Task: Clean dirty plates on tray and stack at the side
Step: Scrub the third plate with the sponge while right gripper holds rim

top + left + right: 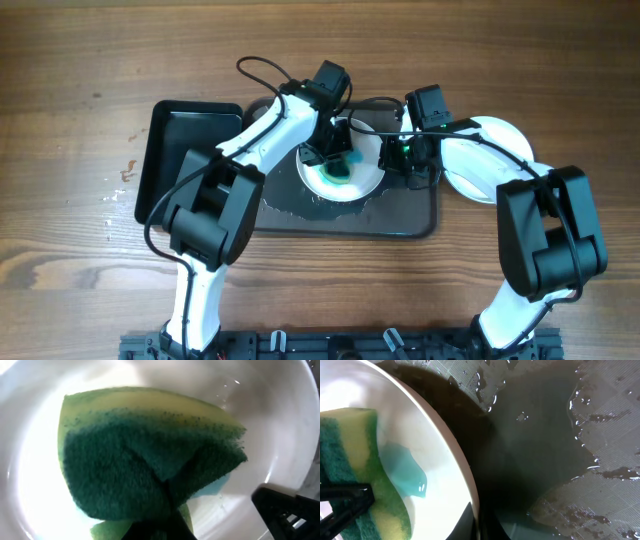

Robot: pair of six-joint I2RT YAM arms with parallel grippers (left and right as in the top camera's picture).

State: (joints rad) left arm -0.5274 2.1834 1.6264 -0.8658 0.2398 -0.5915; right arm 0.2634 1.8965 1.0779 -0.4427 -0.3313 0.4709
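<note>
A white plate lies in the middle of the dark grey tray. My left gripper is shut on a green and yellow sponge and presses it onto the plate's centre. In the left wrist view the sponge covers part of the plate. My right gripper is shut on the plate's right rim. The right wrist view shows the rim between the fingers, a smear of blue liquid and the sponge. More white plates lie on the table to the right of the tray.
A smaller glossy black tray lies to the left, close beside the grey one. The grey tray's floor is wet with puddles. Bare wooden table surrounds the trays. Black cables loop behind the arms.
</note>
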